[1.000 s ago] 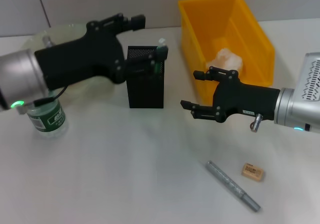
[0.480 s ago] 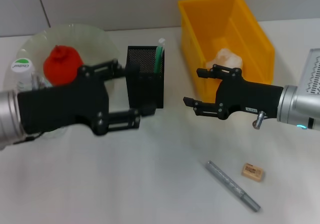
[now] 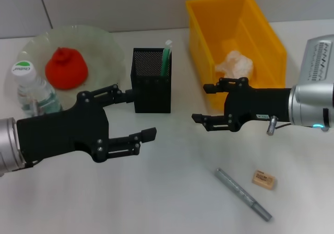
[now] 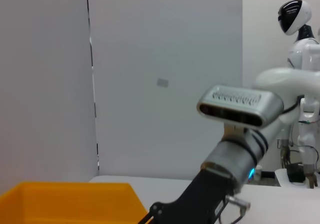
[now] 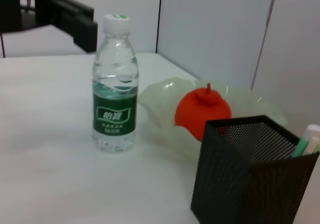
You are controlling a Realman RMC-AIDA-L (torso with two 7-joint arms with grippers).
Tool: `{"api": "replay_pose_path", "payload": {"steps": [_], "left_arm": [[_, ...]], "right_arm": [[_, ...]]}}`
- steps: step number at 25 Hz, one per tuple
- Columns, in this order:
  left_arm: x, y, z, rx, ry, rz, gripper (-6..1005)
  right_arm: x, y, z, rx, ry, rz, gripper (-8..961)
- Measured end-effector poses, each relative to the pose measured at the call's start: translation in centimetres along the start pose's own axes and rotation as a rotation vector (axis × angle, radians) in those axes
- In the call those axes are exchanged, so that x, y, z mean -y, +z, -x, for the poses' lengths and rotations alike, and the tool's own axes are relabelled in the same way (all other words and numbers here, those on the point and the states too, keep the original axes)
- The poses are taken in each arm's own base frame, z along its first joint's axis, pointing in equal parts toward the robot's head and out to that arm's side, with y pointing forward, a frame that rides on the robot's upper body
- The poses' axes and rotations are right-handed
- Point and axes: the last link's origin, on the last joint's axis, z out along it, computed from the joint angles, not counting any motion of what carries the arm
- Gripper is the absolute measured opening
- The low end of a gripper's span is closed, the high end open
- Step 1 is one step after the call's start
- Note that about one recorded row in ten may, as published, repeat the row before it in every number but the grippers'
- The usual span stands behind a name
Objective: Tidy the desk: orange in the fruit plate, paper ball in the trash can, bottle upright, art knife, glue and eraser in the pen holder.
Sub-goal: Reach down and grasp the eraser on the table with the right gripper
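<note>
The orange (image 3: 65, 67) lies in the glass fruit plate (image 3: 104, 41), with the bottle (image 3: 31, 90) upright beside it. A green glue stick (image 3: 167, 57) stands in the black mesh pen holder (image 3: 151, 83). The paper ball (image 3: 235, 63) rests inside the yellow trash can (image 3: 271, 36). On the table near the front lie the grey art knife (image 3: 242, 194) and the tan eraser (image 3: 263, 179). My left gripper (image 3: 141, 114) hangs open and empty in front of the pen holder. My right gripper (image 3: 201, 102) is open and empty beside the trash can, above the knife. The right wrist view shows the bottle (image 5: 115, 84), orange (image 5: 202, 112) and pen holder (image 5: 250, 169).
A white wall runs along the back of the table. In the left wrist view my right arm (image 4: 235, 149) and a corner of the yellow trash can (image 4: 65, 201) show, with another white robot (image 4: 300, 44) standing farther off.
My left gripper has drawn away from the pen holder toward the table's front and left, uncovering the plate, orange and bottle. The glue stays in the holder. The right gripper has barely moved.
</note>
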Motion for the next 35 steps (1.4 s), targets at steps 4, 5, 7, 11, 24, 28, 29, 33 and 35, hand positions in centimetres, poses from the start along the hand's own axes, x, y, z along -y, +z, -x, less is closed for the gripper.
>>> {"api": "replay_pose_path", "payload": {"steps": [4, 5, 7, 11, 24, 28, 29, 33, 35], "left_arm": [[0.0, 0.0, 0.6, 0.004, -0.003, -0.005, 791], [0.0, 0.1, 0.6, 0.004, -0.003, -0.005, 791], [0.0, 0.1, 0.7, 0.005, -0.001, -0.004, 791], [-0.1, 0.0, 0.9, 0.007, 0.003, -0.004, 791], [-0.1, 0.5, 2.0, 0.009, -0.004, 0.002, 790], [-0.1, 0.5, 2.0, 0.009, -0.005, 0.003, 790], [-0.1, 0.5, 2.0, 0.009, -0.005, 0.003, 790], [-0.1, 0.6, 2.1, 0.01, -0.008, 0.005, 791], [-0.1, 0.6, 2.1, 0.01, -0.008, 0.005, 791]], "right_arm": [[-0.3, -0.7, 1.0, -0.043, 0.028, 0.016, 766], [-0.3, -0.9, 1.2, -0.053, 0.03, 0.018, 766], [-0.4, -1.4, 1.8, -0.076, 0.031, 0.018, 766], [-0.6, -2.7, 3.0, -0.163, 0.059, 0.017, 766], [-0.3, -4.6, 5.5, -0.371, 0.107, -0.007, 766], [0.1, -4.4, 6.1, -0.514, 0.113, -0.03, 766], [0.1, -4.4, 6.1, -0.514, 0.113, -0.03, 766], [-0.1, -4.0, 6.6, -0.53, 0.127, -0.002, 766], [-0.2, -3.9, 6.9, -0.547, 0.14, 0.023, 766]]}}
